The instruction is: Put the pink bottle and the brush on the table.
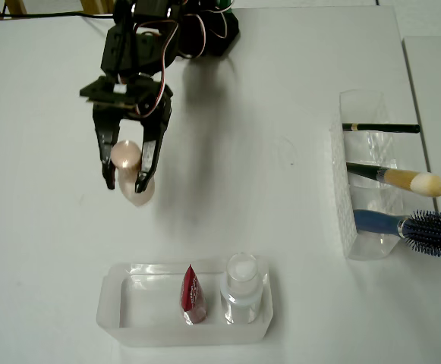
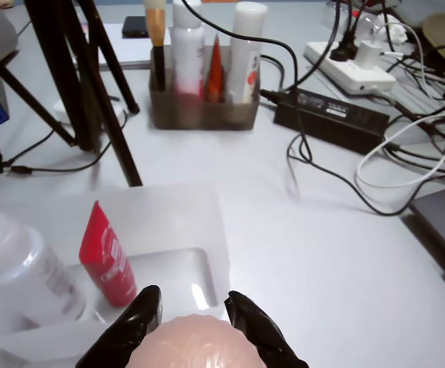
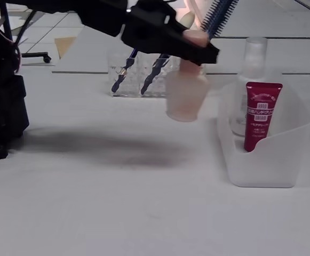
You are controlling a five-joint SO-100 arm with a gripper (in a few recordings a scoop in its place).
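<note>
So rn: end effector [image 3: 200,45] clamped on pink bottle [image 3: 185,95] cap | bottle hangs upright, off the surface [image 3: 117,202] | bare surface directly below, a good way down

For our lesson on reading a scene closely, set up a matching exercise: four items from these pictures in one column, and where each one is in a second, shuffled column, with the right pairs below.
Items:
1. pink bottle
2. makeup brush
3. red sachet
4. blue hairbrush

Places:
A. standing in the frosted tray beside the clear bottle
B. middle slot of the clear holder, bristles pointing right in the overhead view
C. held by its cap in the gripper, clear of the table
D. holder slot nearest the bottom edge of the overhead view

Pairs: 1-C, 2-B, 3-A, 4-D
</note>
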